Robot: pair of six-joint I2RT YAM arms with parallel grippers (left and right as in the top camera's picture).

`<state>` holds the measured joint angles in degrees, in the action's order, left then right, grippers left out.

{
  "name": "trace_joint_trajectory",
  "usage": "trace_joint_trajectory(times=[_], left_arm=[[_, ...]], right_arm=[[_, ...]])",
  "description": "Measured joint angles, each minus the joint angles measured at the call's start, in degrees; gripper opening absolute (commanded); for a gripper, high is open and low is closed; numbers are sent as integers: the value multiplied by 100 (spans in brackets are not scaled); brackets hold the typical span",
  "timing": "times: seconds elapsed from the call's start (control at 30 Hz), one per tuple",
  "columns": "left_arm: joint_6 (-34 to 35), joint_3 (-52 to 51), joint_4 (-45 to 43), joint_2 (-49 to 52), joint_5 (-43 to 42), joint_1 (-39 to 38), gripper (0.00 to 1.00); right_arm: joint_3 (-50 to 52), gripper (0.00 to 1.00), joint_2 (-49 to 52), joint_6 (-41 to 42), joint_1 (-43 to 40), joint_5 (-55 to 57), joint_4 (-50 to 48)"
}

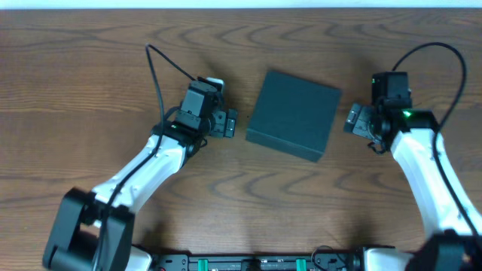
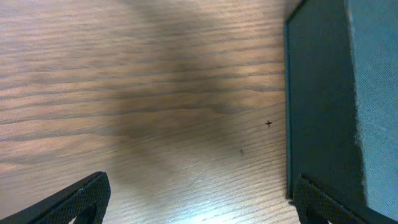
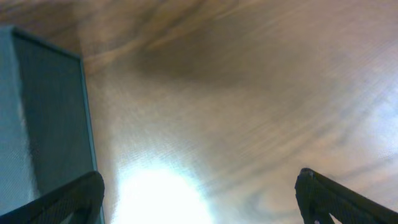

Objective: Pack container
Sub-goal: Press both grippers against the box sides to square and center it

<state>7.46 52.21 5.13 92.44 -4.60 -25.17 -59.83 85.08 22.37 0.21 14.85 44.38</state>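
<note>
The container (image 1: 294,114) lies at the middle of the overhead frame, flat on the table (image 1: 90,75) and turned a little so its corners point off-square. Its lid (image 1: 297,102) looks shut, level with the top. The walls look matte, straight and rigid, so I judge it stiff and not fragile, probably light if hollow. The finish looks cloth-like in the left wrist view and should not be slippery. It is much wider than either finger gap, so a grasp across the body seems out. The better holds are a lid edge to lift it, or a push on a side wall to steady it. Which edge carries the hinge cannot be told from these views.

The left end effector (image 1: 230,123) sits just beside the container's left side, apart from it. Its 2 fingers (image 2: 84,198) are spread wide at the bottom corners of the left wrist view, with nothing between them, and the container wall fills the right of that frame. The right end effector (image 1: 352,118) sits just beside the right side, also spread wide and empty. Its fingers (image 3: 68,200) show low in the right wrist view, with the container at the frame's left.

No goods to pack show in any view. 2 cables (image 1: 154,75) loop off the arms toward the top of the overhead frame, away from the container. Nothing stands between either end effector and it.
</note>
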Motion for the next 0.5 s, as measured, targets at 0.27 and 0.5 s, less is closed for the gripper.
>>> trace_joint_trajectory(times=[0.27, 0.5], left_arm=[[0, 0, -101, 273, -339, -133, 95], [24, 0, -44, 284, -518, -422, 95]], right_arm=[[0, 99, 920, -7, 2, -435, -955], [0, 99, 1224, -79, -15, -575, -1565]])
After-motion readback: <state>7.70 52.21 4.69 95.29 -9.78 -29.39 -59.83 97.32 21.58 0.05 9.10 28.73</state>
